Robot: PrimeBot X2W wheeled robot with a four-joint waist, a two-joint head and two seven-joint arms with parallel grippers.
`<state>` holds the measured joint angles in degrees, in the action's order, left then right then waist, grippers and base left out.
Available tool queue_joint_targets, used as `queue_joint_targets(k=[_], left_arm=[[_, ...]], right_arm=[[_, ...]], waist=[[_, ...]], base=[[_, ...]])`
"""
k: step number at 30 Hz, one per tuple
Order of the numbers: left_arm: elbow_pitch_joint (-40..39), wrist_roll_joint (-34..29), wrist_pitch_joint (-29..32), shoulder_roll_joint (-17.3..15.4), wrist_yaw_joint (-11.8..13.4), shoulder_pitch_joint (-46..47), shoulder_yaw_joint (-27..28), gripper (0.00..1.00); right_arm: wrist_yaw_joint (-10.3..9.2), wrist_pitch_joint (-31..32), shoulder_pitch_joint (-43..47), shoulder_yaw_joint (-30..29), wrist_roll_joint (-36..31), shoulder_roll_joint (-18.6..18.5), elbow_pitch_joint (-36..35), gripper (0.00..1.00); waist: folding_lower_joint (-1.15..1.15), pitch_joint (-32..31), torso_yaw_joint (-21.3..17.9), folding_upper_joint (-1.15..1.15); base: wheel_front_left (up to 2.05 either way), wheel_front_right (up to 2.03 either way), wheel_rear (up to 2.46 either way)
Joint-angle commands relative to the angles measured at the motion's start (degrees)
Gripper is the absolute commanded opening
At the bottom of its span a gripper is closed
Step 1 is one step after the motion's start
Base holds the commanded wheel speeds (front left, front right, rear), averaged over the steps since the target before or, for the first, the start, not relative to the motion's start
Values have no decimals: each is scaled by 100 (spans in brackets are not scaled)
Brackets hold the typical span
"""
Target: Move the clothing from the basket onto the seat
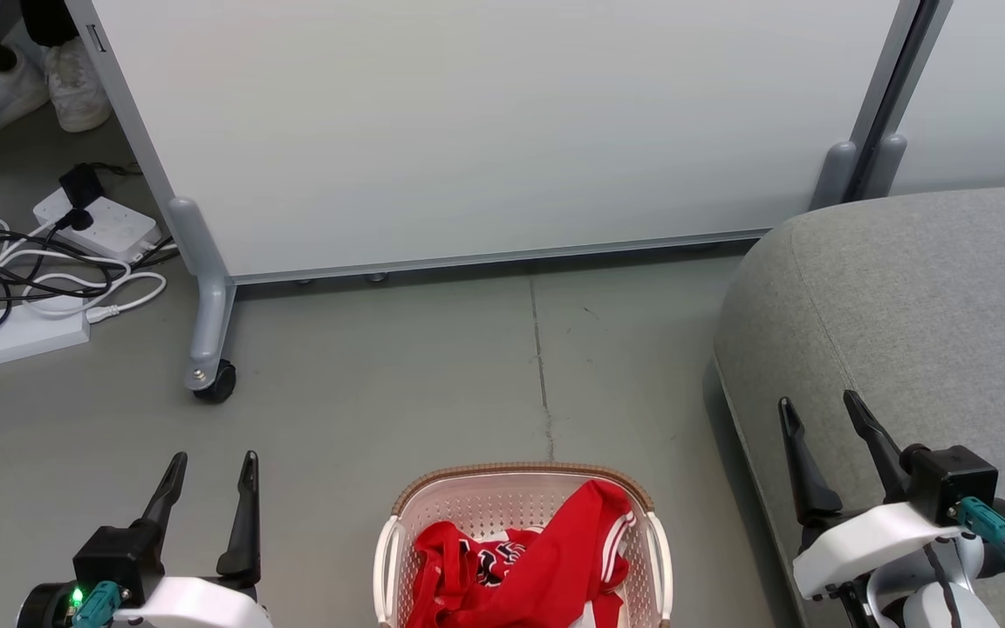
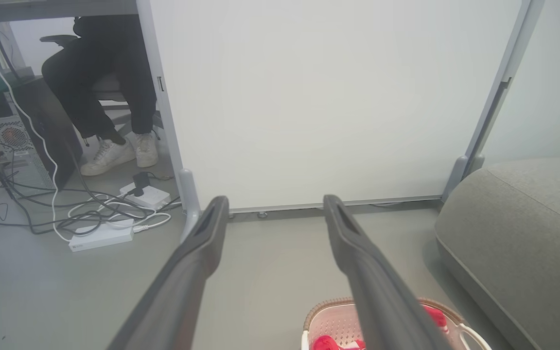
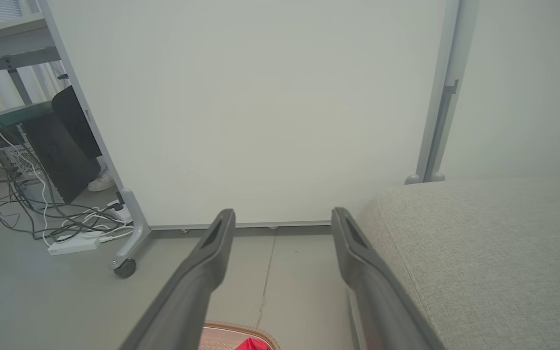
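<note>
Red clothing (image 1: 555, 558), lettering illegible, fills the basket (image 1: 511, 472); left gripper (image 1: 215, 458) and right gripper (image 1: 818, 401) spread wide

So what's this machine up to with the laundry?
Nothing is being handled yet. The red sports clothing lies heaped in the pink laundry basket on the floor in front of the robot. Its left pincer and right pincer both hang open and empty, either side of the basket. The grey sofa, where the clothing should go, stands to the right.
</note>
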<state>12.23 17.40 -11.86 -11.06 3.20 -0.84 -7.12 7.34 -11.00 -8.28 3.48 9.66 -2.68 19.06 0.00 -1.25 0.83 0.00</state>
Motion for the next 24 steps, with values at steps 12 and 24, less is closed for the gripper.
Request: queue_joint_targets(k=[12,24], left_arm=[[130,-351,-94,-29,155,154,19,100],[151,-270,-85,-39,192,137,6,100]], right_arm=[[25,-153,-40,42,-295,-40,37,100],[20,-164,-15,-19,-199,-40,27,100]], waist=[[0,-25,16,0],[0,-6,8,0]], base=[[0,0,0],[0,0,0]])
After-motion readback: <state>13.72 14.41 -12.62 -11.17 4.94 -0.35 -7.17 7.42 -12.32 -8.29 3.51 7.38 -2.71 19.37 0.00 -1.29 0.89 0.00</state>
